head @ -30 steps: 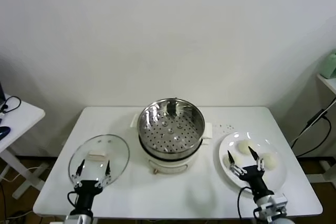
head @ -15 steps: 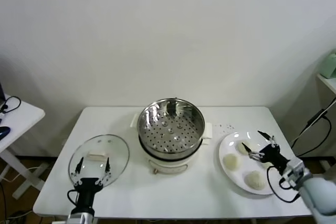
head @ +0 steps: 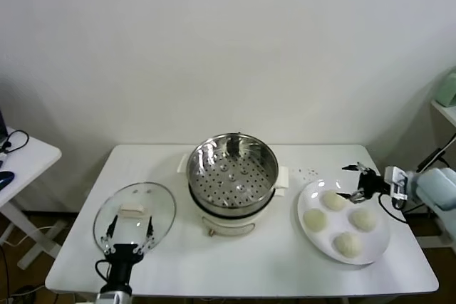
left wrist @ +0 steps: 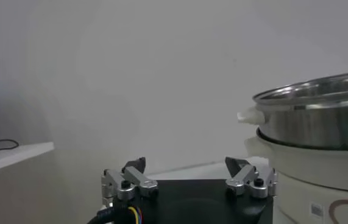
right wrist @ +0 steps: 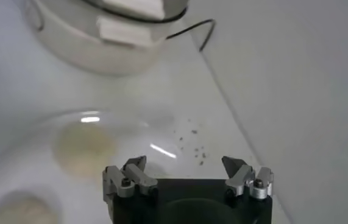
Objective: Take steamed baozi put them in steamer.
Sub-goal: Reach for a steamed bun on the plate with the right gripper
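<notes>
Right claw (head: 356,180) hangs wide open and holding nothing over the far edge of the white plate (head: 377,245) in our head view, just beyond the four steamed baozi (head: 333,201), while the steamer (head: 231,172) sits bare at mid tabletop (head: 263,261) and the left claw (head: 128,231) waits open by the glass lid (head: 135,213). From the right wrist we see spread fingertips (right wrist: 134,163) above what looks like one pale bun, so we judge the reach is under way; next it must descend and close around it.
</notes>
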You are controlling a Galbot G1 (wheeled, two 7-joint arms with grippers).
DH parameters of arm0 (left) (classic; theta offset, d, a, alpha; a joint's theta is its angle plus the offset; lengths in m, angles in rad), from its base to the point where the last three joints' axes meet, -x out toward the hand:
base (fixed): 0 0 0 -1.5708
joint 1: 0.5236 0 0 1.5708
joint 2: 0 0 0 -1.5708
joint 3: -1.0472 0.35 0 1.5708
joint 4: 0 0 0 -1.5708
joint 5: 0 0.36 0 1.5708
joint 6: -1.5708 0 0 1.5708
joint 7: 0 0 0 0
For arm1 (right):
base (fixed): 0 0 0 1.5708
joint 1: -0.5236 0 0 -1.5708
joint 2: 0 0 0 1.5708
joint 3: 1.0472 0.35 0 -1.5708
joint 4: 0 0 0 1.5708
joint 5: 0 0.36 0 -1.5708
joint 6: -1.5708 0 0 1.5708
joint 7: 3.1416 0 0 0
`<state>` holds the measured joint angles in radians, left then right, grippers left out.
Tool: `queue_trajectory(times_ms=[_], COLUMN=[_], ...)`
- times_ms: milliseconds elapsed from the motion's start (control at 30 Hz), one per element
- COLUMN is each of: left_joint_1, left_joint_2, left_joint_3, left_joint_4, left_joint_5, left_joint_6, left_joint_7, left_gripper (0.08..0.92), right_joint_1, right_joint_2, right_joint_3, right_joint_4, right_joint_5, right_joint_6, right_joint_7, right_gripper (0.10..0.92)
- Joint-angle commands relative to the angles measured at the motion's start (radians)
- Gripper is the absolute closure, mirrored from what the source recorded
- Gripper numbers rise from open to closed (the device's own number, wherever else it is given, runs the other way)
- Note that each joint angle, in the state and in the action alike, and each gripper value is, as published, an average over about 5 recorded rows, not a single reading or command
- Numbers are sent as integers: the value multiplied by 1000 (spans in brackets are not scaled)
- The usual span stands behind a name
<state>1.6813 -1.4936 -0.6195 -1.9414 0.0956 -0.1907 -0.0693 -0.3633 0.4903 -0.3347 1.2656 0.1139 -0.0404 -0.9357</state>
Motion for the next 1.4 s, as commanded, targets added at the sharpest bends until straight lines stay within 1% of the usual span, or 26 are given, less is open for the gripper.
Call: queue_trajectory(times_ms=[33,300,567,1400], left_joint_1=[-4,-22,-37,-56], left_joint_2=[5,3,0,5], left_joint_3=[1,-3,6,2], left_joint_4=[2,5,-26,-18], left_joint_5=[3,3,7,11], left_joint_6=[3,21,55,66], left_joint_7=[-7,-8,-11,-13], left_gripper=[177,177,177,177], right_joint_1=[507,538,489,405], right_joint_2=[45,200,286,316], right_joint_3=[-622,-697,-679,-610], right_joint_4=[-205,-311,-381,-409], right_joint_5=[-43,-42,-57,-116], right_joint_6=[8,2,10,11], right_joint_7=[-170,-162,-133,-129], right_gripper=[203,203,203,203])
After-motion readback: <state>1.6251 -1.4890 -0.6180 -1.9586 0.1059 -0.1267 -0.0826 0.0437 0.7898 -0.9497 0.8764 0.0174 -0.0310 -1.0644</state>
